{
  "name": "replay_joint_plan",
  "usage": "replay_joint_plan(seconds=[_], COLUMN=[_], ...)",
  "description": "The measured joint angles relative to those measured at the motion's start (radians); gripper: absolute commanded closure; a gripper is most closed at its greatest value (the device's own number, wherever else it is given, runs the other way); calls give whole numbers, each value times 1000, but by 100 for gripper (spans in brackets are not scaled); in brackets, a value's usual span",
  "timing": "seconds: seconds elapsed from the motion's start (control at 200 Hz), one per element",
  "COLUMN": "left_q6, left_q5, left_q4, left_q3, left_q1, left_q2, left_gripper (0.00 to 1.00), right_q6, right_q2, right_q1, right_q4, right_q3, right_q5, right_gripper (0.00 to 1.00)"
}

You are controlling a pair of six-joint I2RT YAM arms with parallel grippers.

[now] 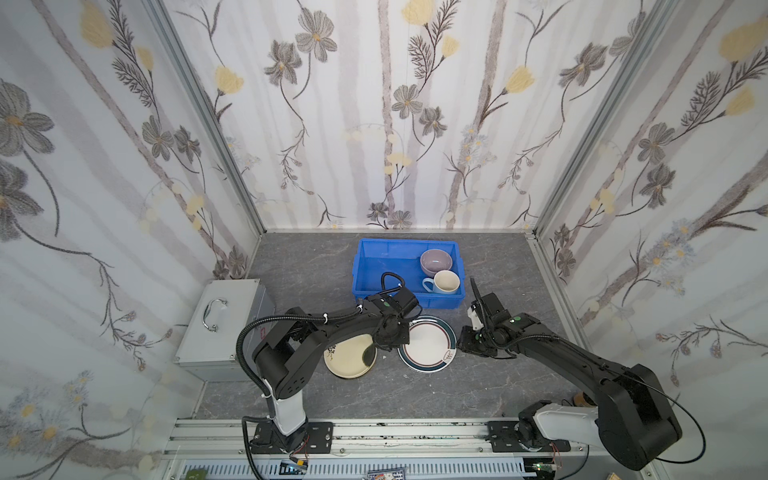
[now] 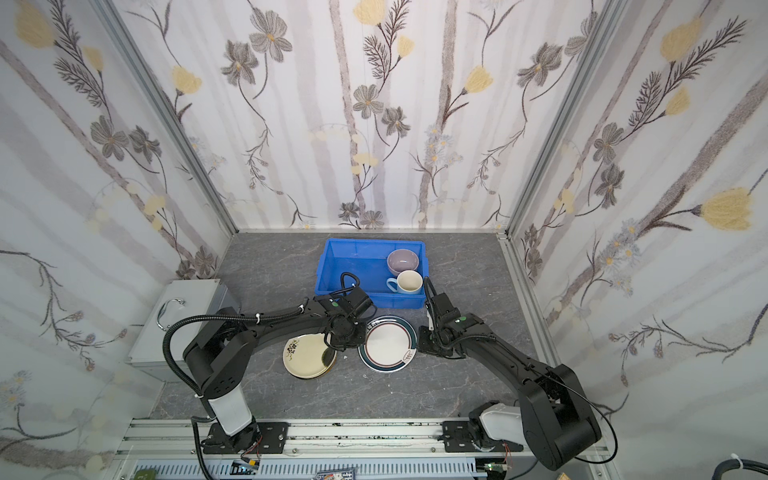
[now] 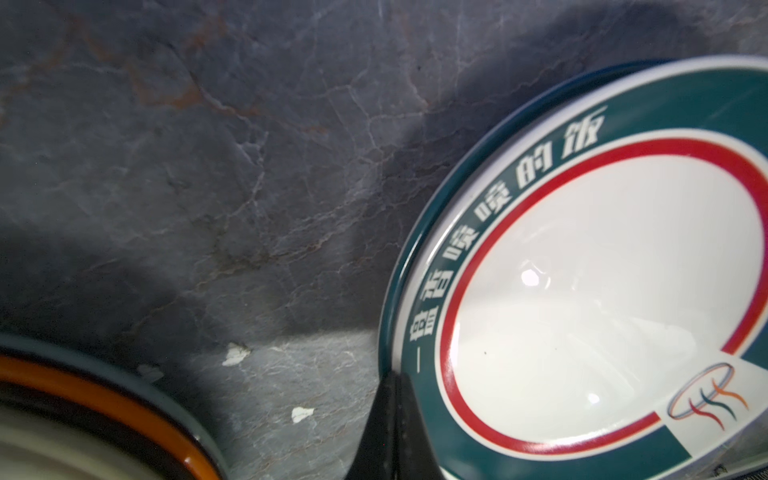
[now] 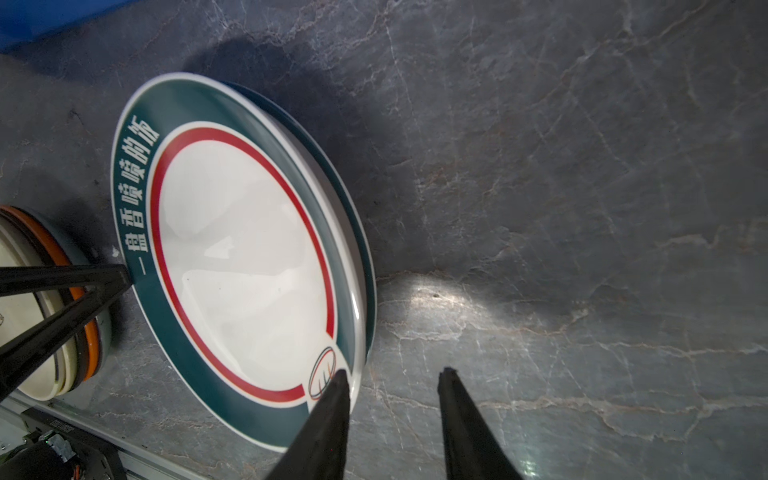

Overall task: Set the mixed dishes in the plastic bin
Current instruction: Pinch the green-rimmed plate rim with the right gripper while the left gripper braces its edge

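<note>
The left claw (image 4: 122, 272) is clenched on nothing, and its closed tips are pressing against the rim of the white plate with the teal-and-red band (image 4: 241, 249). The right claw (image 4: 392, 372) is standing released at the opposite rim. One finger is hanging over the plate's logo and the other over bare desk (image 4: 582, 208), so the rim is lying between them ungripped.

That plate is sitting on a teal plate (image 4: 368, 257) in front of the blue plastic bin (image 1: 374, 257). Just beside it is a stack topped by the cream plate with the dark flower (image 1: 347, 357), with an orange plate (image 3: 104, 399) showing below. The lilac bowl (image 1: 435, 261) and pale-blue mug (image 1: 444, 282) are already sitting in the bin.

The robot seems to be working on picking up the white plate, with the left claw bracing it while the right is lining up. The next move is calling for the right claw to close firmly on the rim, then lift the plate over the bin wall.
</note>
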Motion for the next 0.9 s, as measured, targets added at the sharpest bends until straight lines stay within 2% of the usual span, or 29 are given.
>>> replay_joint_plan(seconds=[0.295, 0.624, 0.809, 0.899], left_q6=[3, 12, 14, 16], left_q5=[4, 7, 7, 10], left_q4=[4, -8, -12, -16], left_q3=[24, 66, 84, 93], left_q1=[0, 0, 0, 0], left_q2=[24, 63, 78, 89], left_gripper=[100, 100, 100, 100], right_q6=[-27, -38, -52, -53], right_q2=[23, 61, 77, 89], right_q1=[-29, -40, -40, -40], right_q4=[19, 76, 105, 111], right_q3=[6, 14, 14, 14], right_q5=[-13, -93, -132, -157], right_gripper=[63, 64, 74, 76])
